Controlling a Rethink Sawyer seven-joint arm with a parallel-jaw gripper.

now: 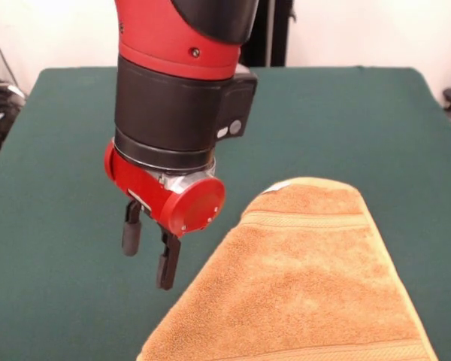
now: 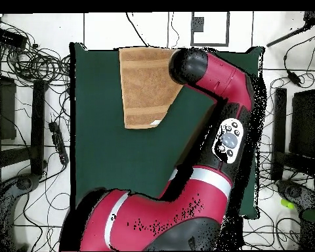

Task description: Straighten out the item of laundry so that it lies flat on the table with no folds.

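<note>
Orange-tan terry hand towel (image 1: pixel 301 286), with flat woven stripe bands near its ends, lies in the front view on the dark green cloth-covered table (image 1: pixel 52 301) at the near edge, toward the near right corner. Its left side runs as a slanted line, so the cloth narrows toward its far end, where a small white label shows at the corner. One stripe band crosses it close to that far end and another close to the near edge of the table. The gripper (image 1: pixel 149 252) of the red and black arm (image 1: pixel 180 90) hangs just left of the towel's slanted side, apart from the cloth; its two black fingers (image 1: pixel 131 235) point down with the gripper fully open and hold nothing.

From overhead, the towel (image 2: pixel 142 88) lies against the table's (image 2: pixel 101 151) far edge, roughly midway along it, one long side partly hidden by the arm's (image 2: pixel 212 72) black end above it. A light patch shows at its lower right corner. The arm covers the gripper here, and cables lie on the floor (image 2: pixel 35 72) beside the table.
</note>
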